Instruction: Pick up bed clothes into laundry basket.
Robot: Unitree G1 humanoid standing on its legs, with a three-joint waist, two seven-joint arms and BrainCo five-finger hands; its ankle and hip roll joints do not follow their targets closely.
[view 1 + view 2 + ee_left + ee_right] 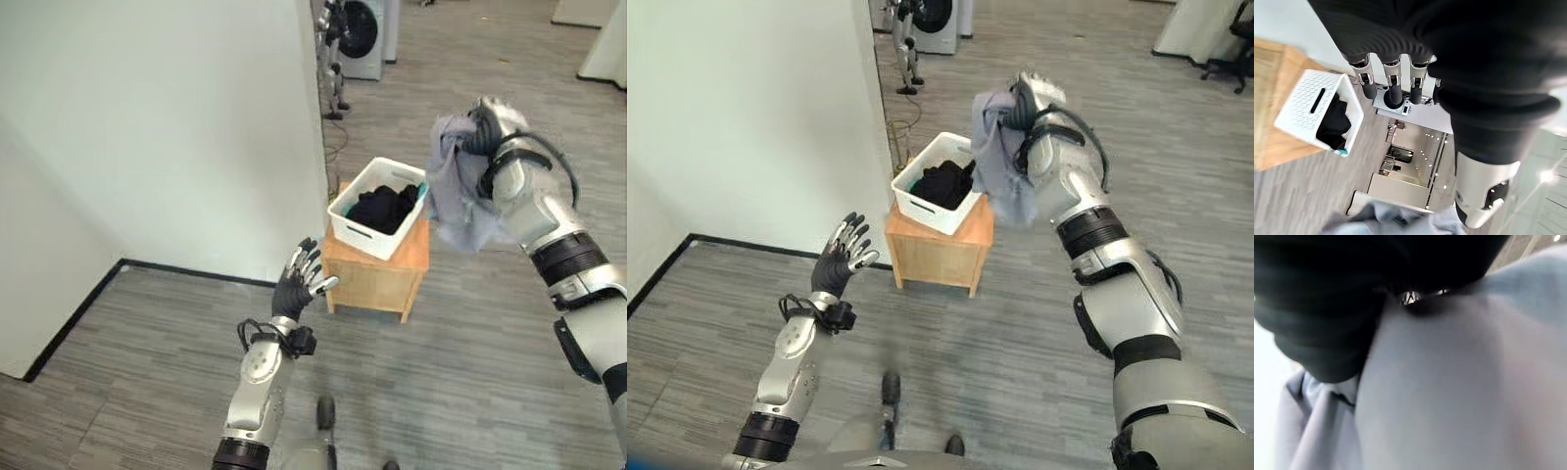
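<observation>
A white laundry basket (pixel 344 224) with dark clothes (pixel 384 209) inside stands on a small wooden table (pixel 376 274). My right hand (pixel 493 121) is raised to the right of the basket, shut on a light grey-lilac cloth (pixel 453 188) that hangs down beside the basket's right rim. The cloth (pixel 1459 382) lies close against that hand in the right wrist view. My left hand (pixel 298 282) is held up open, fingers spread, in front of the table's left corner, holding nothing. The basket (pixel 1308 105) appears past its fingers (pixel 1393 88).
A white wall (pixel 167 127) with a dark skirting rises left of the table. A washing machine (pixel 362 37) and another robot (pixel 333 59) stand at the back. An office chair (pixel 1232 44) stands at the far right. Open grey floor (pixel 460 372) lies in front.
</observation>
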